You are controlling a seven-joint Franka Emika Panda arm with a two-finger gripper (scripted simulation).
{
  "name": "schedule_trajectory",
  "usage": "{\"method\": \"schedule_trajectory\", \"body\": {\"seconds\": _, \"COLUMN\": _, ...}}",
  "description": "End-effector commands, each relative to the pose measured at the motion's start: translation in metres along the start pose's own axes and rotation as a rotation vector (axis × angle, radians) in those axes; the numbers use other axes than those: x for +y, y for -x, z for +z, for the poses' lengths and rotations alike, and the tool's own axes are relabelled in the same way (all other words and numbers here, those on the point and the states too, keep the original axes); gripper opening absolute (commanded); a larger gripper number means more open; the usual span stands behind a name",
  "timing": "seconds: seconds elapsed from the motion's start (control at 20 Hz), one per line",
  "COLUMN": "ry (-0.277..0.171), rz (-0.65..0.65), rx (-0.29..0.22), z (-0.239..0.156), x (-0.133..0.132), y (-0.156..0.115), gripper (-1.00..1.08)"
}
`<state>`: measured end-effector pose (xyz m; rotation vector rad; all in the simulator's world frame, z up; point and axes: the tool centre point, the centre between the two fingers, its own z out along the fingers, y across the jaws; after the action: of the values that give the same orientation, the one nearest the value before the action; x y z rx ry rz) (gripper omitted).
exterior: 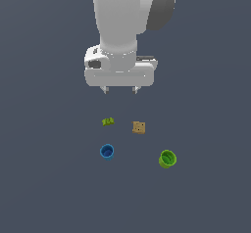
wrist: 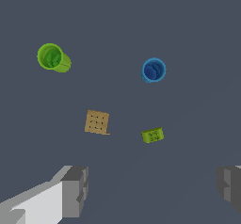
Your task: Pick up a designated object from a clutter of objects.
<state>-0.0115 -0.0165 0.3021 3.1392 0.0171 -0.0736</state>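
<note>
I have the gripper [exterior: 119, 89] hanging high above the floor with its jaws spread wide and nothing between them. The blue cup [exterior: 107, 151] stands upright with its mouth up, apart from everything else, with the green cup [exterior: 167, 158] well off toward the exterior view's right. My worry is the descent: the small yellow-green piece [exterior: 108, 121] and the tan dotted cube [exterior: 138, 127] lie between my gripper and the target, so a lazy path could clip them. The cup is tapered and slick-looking, so I judge a squeeze near the rim could squirt it out or tip it over.
</note>
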Motion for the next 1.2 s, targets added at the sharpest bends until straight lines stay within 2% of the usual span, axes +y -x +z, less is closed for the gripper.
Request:
{"method": "schedule_trajectory", "body": {"seconds": 0.0, "ry": 0.001, "rz": -0.001, "rx": -0.001, "z": 0.0, "x": 0.0, "y": 0.0, "gripper": 1.0}}
{"method": "schedule_trajectory", "body": {"seconds": 0.3, "ry": -0.001, "rz": 0.014, "rx": 0.0, "z": 0.003, "x": 0.001, "y": -0.003, "gripper": 1.0}}
{"method": "schedule_trajectory", "body": {"seconds": 0.6, "ry": -0.006, "rz": 0.083, "rx": 0.004, "z": 0.018, "x": 0.005, "y": -0.019, "gripper": 1.0}}
{"method": "schedule_trajectory", "body": {"seconds": 1.15, "ry": -0.019, "rz": 0.347, "rx": 0.019, "z": 0.084, "x": 0.026, "y": -0.073, "gripper": 1.0}}
